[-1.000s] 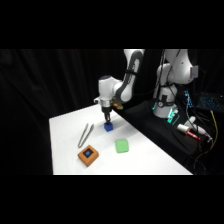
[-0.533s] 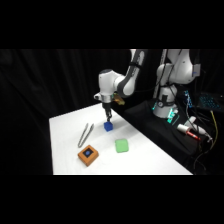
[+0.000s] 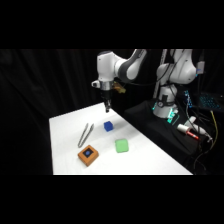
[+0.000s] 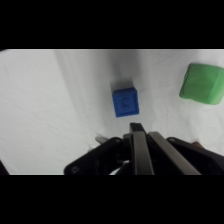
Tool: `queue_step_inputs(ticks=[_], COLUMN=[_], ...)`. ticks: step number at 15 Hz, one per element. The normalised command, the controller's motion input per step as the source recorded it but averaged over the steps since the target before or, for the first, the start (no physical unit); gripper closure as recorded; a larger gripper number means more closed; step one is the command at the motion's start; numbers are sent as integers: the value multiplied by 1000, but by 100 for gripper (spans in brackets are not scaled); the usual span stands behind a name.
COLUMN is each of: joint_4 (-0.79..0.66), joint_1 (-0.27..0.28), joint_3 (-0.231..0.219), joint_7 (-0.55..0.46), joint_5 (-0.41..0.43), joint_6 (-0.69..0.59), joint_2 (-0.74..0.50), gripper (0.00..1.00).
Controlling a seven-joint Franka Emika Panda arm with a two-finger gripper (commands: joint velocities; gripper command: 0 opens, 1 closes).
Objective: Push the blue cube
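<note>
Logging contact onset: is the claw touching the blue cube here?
Apart. The side view shows the claw hanging above the table with white surface between it and the blue cube.

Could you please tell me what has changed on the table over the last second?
The pincer has risen and moved back, away from the small royal-blue cube, and now hangs above and behind it without touching. The cube, the metal tongs, the light green flat block and the orange-brown square block lie where they were.

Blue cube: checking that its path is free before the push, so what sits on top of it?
Nothing rests on the blue cube; its top face is bare. The gripper hangs above, apart. Its underside against the table is hidden.
</note>
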Motion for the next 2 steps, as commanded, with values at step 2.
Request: queue_step_inputs(ticks=[2], joint_4=[116], joint_1=[7], joint_3=[75], joint_7=[158], joint_5=[-168], joint_6=[-325], joint_2=[-284], gripper=[96])
